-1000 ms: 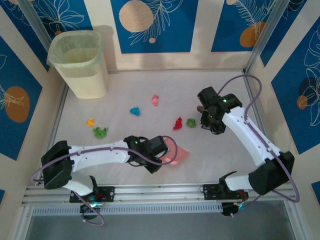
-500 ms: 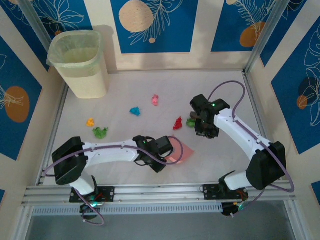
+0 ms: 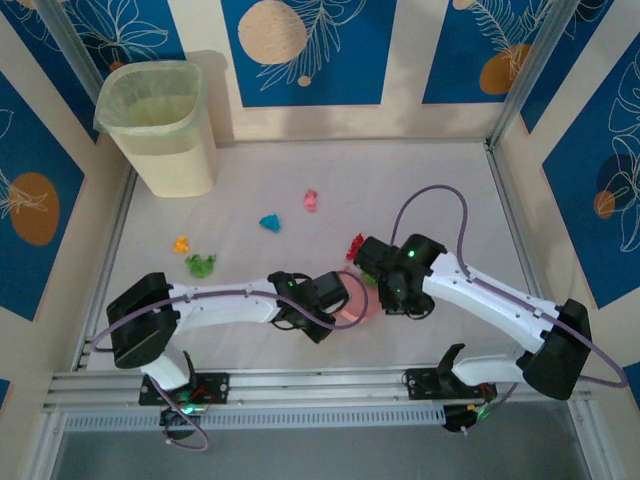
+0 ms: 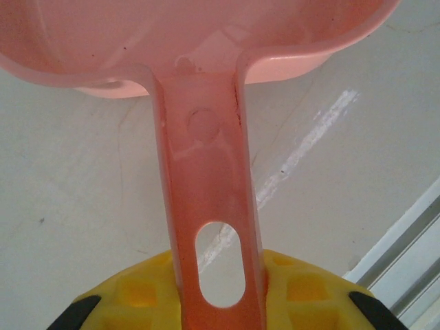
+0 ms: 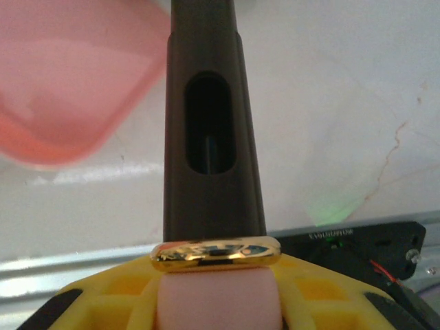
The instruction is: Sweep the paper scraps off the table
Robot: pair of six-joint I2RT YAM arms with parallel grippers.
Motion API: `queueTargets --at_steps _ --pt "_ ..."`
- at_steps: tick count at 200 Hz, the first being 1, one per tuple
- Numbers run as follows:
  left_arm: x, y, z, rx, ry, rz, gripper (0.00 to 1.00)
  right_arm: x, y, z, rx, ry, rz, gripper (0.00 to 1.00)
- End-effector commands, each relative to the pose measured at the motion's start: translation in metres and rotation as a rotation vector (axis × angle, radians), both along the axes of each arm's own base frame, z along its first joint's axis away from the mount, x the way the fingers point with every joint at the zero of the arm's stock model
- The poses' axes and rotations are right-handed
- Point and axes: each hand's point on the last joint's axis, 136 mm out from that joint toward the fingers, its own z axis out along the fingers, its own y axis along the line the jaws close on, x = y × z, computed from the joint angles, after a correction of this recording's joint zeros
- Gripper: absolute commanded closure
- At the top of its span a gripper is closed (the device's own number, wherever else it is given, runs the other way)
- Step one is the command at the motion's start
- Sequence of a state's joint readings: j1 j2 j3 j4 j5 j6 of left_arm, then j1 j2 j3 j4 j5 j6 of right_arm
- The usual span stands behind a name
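My left gripper (image 3: 325,300) is shut on the flat handle of the pink dustpan (image 3: 357,300); the wrist view shows that handle (image 4: 206,206) running up to the dustpan's pan (image 4: 206,34). My right gripper (image 3: 393,284) is shut on a brush with a dark slotted handle (image 5: 210,137) and a gold ring, right beside the dustpan (image 5: 62,89). Paper scraps lie on the table (image 3: 450,190): red (image 3: 355,245) just behind the dustpan, pink (image 3: 310,200), cyan (image 3: 270,222), orange (image 3: 181,243) and green (image 3: 200,265). The brush head is hidden under the right wrist.
A pale yellow waste bin (image 3: 160,125) stands in the back left corner. Patterned wall panels close off the left, back and right sides. An aluminium rail (image 3: 320,385) runs along the near edge by the arm bases.
My right arm has swung from the right side forward and left, up to the dustpan. The green scrap that lay beside the red one is gone from its spot. The dustpan shifted slightly right.
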State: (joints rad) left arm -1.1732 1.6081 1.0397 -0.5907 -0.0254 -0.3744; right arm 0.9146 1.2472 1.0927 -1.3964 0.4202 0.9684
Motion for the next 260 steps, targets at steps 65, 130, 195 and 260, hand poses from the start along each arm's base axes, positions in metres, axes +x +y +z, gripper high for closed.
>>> queueTargets --at_steps 65,130,195,260 --pt "0.006 0.008 -0.018 0.001 -0.042 -0.008 1.00 -0.044 0.020 0.038 0.036 0.028 0.074 1.00" --pt "0.008 0.009 -0.021 -0.015 -0.064 -0.016 1.00 -0.036 0.018 0.063 0.443 -0.072 -0.108 1.00" --pt "0.009 0.012 -0.018 -0.033 -0.084 -0.015 1.00 -0.013 -0.028 0.071 0.380 -0.195 -0.270 1.00" --pt "0.017 0.027 -0.027 -0.023 -0.054 0.050 1.00 0.072 -0.011 0.065 0.260 -0.305 -0.191 1.00"
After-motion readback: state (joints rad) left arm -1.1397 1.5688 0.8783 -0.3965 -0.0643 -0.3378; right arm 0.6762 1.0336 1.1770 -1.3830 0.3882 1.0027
